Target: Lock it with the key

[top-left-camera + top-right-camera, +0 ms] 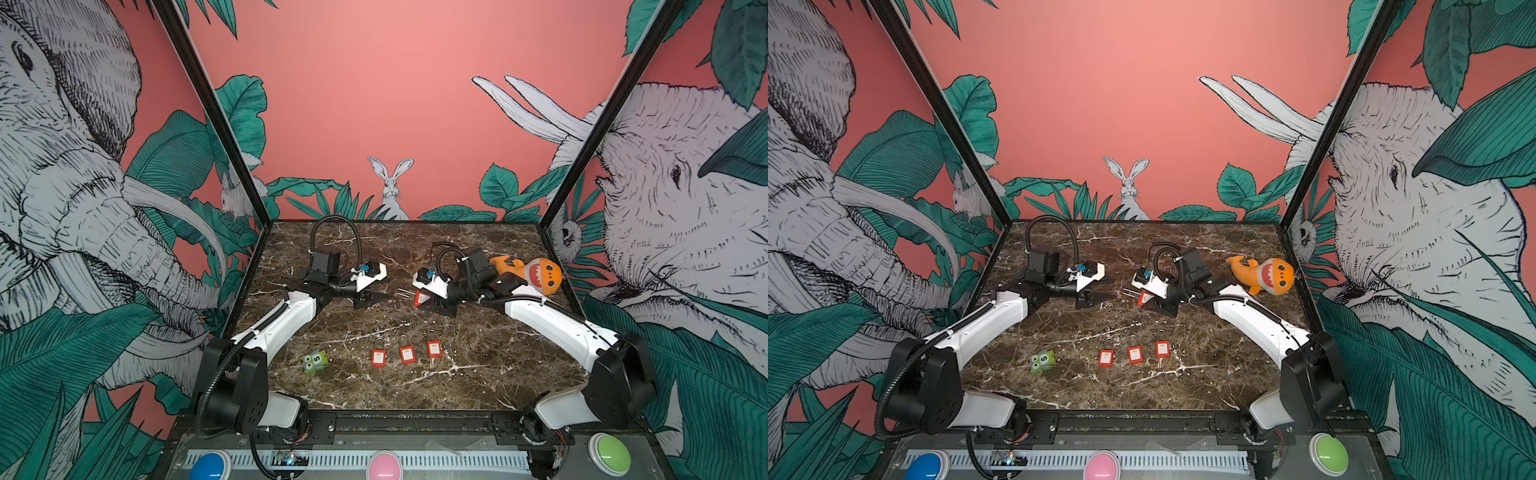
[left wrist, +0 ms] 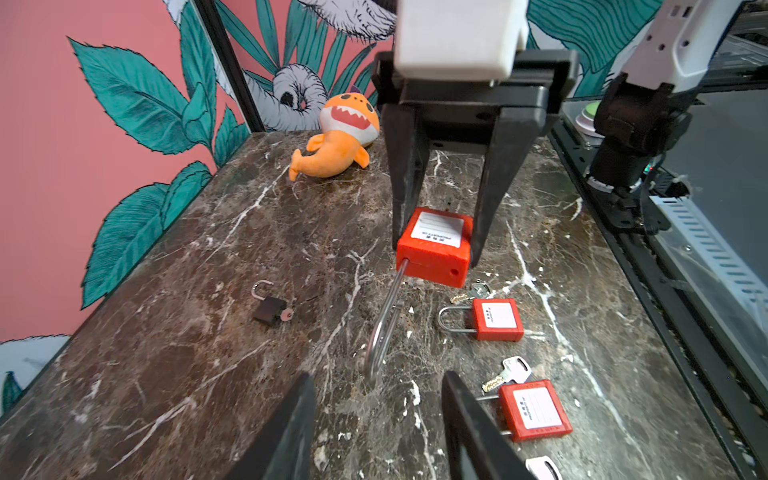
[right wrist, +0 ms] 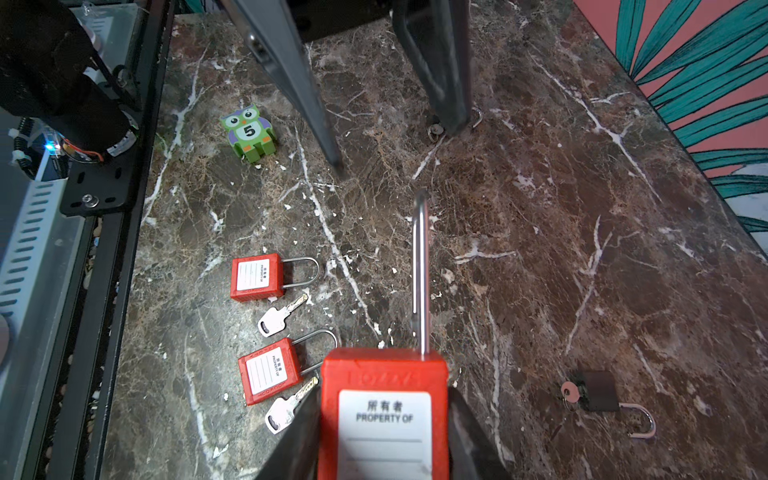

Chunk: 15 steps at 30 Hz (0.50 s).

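- A red plastic padlock with a white label (image 2: 434,245): gripped by its sides in the right gripper (image 2: 436,254); its long steel shackle (image 2: 382,324) is open, one leg free of the body.
- Three more red padlocks (image 1: 407,355): flat in a row, shackles closed, with silver keys (image 3: 282,316) beside two.
- A small black padlock (image 3: 598,390): shackle open, key at its base.

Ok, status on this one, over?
Right gripper shut on red plastic padlock, steel shackle swung open. Left gripper open, facing shackle tip. Nothing between them.
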Motion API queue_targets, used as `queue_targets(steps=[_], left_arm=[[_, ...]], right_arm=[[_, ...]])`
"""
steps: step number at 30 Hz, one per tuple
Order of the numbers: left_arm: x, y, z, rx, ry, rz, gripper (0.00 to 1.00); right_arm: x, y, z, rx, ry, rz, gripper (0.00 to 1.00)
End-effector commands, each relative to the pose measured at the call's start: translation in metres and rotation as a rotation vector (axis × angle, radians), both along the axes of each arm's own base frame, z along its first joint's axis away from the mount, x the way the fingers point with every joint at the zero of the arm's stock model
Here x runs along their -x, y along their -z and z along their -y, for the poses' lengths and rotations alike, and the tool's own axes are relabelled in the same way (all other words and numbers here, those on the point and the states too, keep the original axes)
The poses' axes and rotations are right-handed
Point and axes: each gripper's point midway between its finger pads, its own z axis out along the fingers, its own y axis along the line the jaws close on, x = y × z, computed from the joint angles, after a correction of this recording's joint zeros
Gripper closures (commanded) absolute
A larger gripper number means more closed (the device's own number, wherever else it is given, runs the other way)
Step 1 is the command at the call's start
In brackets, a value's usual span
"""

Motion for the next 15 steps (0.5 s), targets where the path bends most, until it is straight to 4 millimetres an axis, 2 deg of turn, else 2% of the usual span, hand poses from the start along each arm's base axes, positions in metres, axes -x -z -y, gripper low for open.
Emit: queue_targets(steps=[1,8,15], left_arm=[[0.007,-0.001,0.007,-0.005,0.054,0.003,0.5],[0.002,0.003,0.017,-0.01,0.062,-0.014,0.55],[0.004,0.005,0.025,-0.012,0.094,-0.041,0.65]], right_arm=[[0.007,-0.015,-0.001,-0.035,-0.054,0.036,0.81],[0.011,-0.019,-0.001,-0.033,-0.09,0.057,0.82],[0.01,-0.02,-0.001,-0.026,-0.104,0.079,0.82]])
